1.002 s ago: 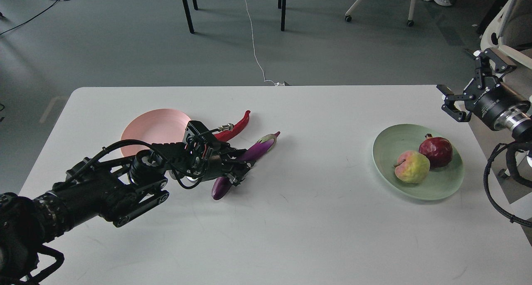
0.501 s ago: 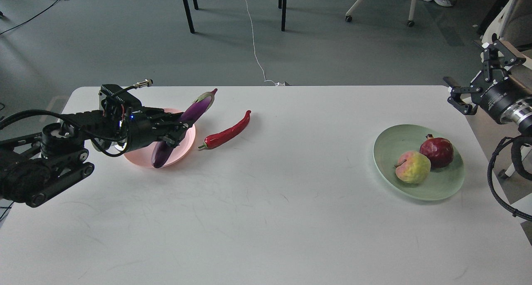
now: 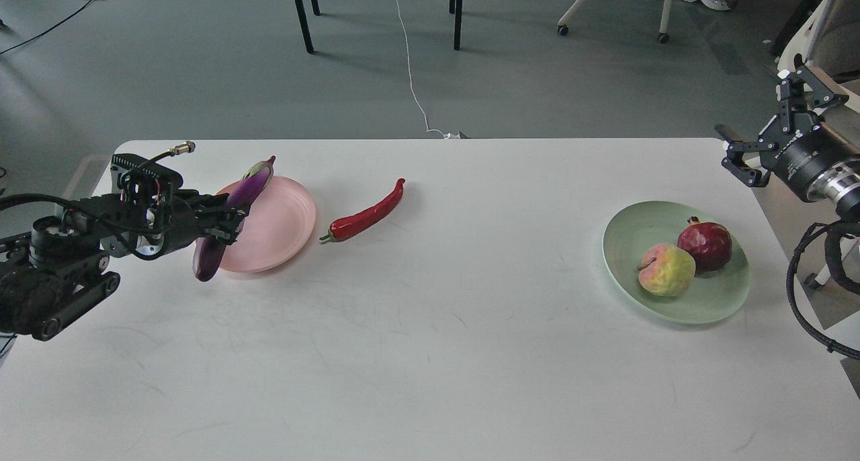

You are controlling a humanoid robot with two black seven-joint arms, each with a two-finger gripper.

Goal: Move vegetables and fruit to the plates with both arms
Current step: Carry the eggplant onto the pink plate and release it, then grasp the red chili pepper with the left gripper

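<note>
Left claw (image 3: 225,222) pinches the eggplant (image 3: 232,219) over the pink plate's (image 3: 282,226) left edge. Chili (image 3: 366,212) waits mid-frame on the table. Both fruits sit on the green plate (image 3: 712,300); right claw (image 3: 756,155) hangs spread, upper right.

White matte rectangular table (image 3: 430,353): pale pink round plate (image 3: 285,222) far left of curved red chili pepper (image 3: 366,212); mint green round plate (image 3: 705,300) far right.

Grey floor (image 3: 201,78), white table (image 3: 437,353)
</note>
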